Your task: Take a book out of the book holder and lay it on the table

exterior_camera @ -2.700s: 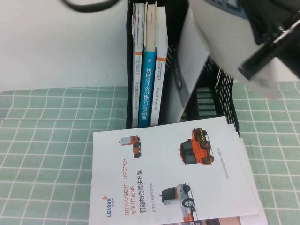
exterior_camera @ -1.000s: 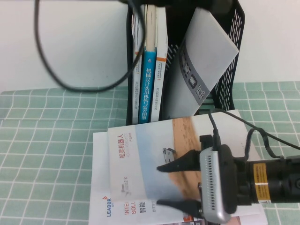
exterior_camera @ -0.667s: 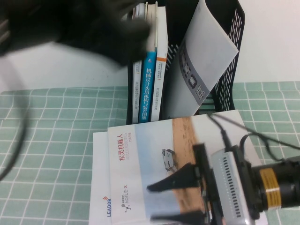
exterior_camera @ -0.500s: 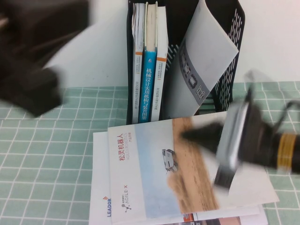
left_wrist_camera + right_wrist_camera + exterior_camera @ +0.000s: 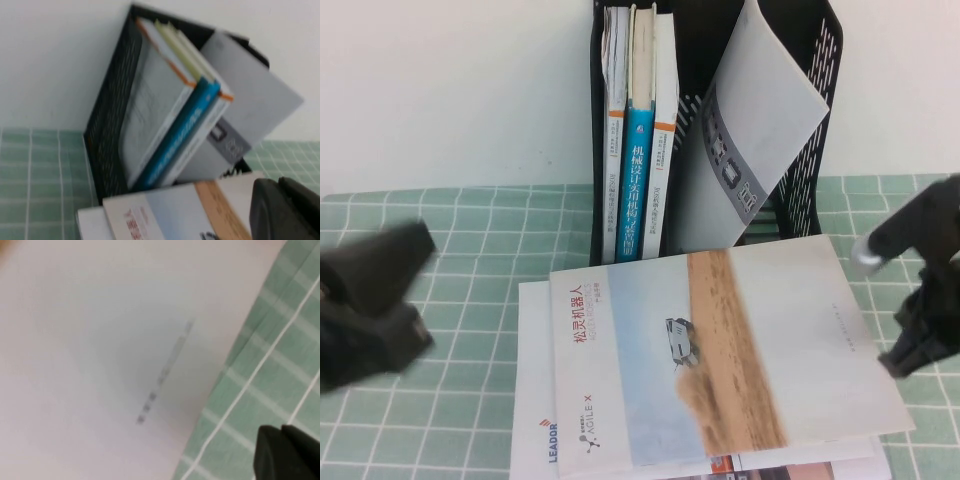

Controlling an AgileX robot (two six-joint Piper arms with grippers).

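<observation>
The book [image 5: 720,360] on top has red Chinese words, 松灵机器人, on its pale cover, and "AGILE X" in small grey letters lower down. The white brochure [image 5: 532,420] under it shows "LEADOR" at its edge. In the book holder [image 5: 800,190], the blue book [image 5: 637,190] has white Chinese words down its spine, too small to read fully.

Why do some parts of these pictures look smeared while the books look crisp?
High view: the book and book holder are sharp; the left hand is a dark motion-blurred smear, the right hand slightly blurred at the right edge. Left wrist view: everything soft, out of focus. Right wrist view: the cover fills much of the frame, washed out and blurry, small print unreadable.
</observation>
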